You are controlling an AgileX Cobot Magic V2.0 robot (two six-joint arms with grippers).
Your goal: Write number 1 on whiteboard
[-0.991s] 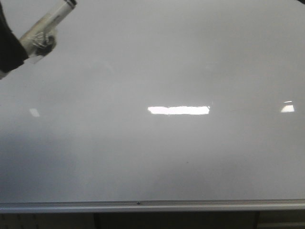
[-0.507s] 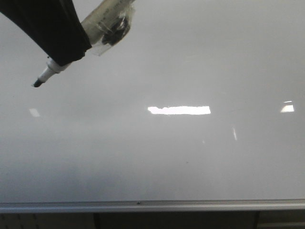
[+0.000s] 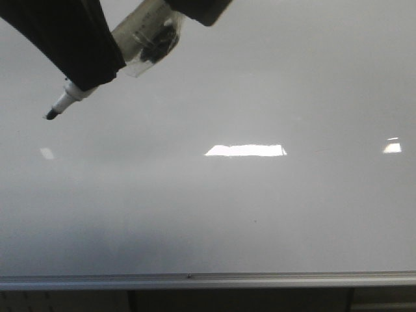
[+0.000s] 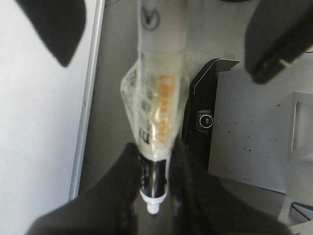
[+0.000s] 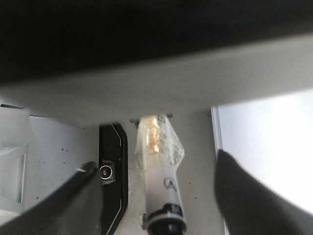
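The large glossy white-grey whiteboard with its silver bottom rail fills the front view, and no black number 1 stroke shows on it. The left gripper has its black jaws closed on a white marker pen partly wrapped in clear plastic, its black tip at the board's upper left; whether it touches I cannot tell. The right gripper stands with jaws wide apart around the pen's rear end, gripping nothing.

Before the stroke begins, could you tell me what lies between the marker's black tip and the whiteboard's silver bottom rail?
In the front view, only bare glossy white-grey whiteboard lies between the black marker tip and the silver bottom rail; no stroke shows.
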